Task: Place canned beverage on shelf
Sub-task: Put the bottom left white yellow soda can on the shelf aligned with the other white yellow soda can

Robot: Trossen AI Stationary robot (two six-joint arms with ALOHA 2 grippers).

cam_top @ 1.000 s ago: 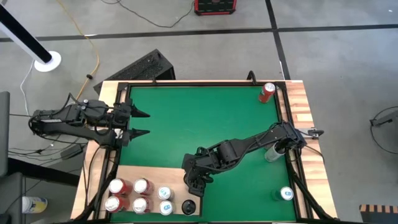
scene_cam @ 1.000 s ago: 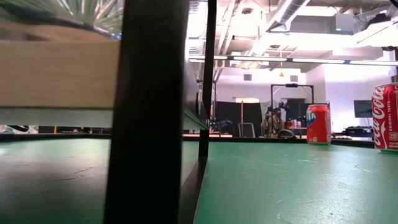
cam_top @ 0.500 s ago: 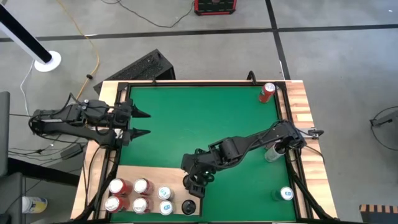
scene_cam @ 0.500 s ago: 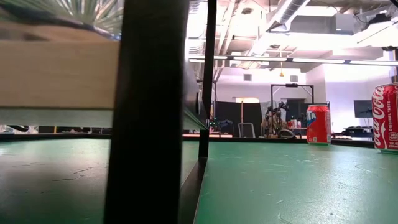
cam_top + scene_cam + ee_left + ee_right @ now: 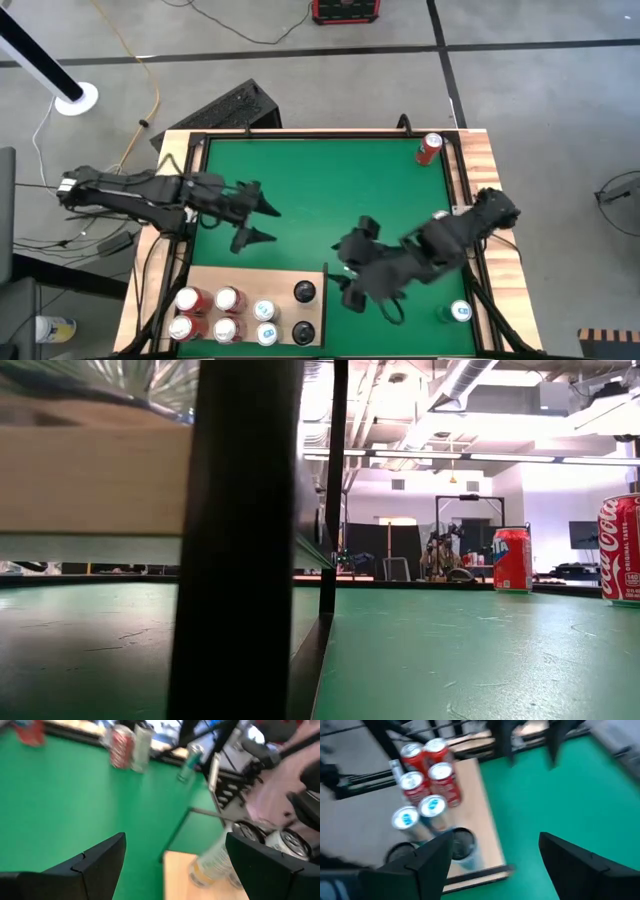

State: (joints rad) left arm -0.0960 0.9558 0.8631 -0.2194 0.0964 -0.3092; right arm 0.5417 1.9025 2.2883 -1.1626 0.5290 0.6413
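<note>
The shelf (image 5: pixel 255 300) lies at the surface's (image 5: pixel 320 190) near-left corner, carrying 8 cans, the newest dark can (image 5: pixel 304 292) at its right edge. The right pincer (image 5: pixel 345 285), spread and empty, hovers just right of it; the left pincer (image 5: pixel 262 222) is spread too.

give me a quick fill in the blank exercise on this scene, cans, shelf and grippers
1. The shelf holds ___ red cans.
2. Both dark-topped cans stand at the shelf's ___ end in the high view.
3. The right gripper, beside the shelf, has its fingers ___.
4. The left gripper hovers over the ___ mat.

Missing words: four; right; open; green
</note>
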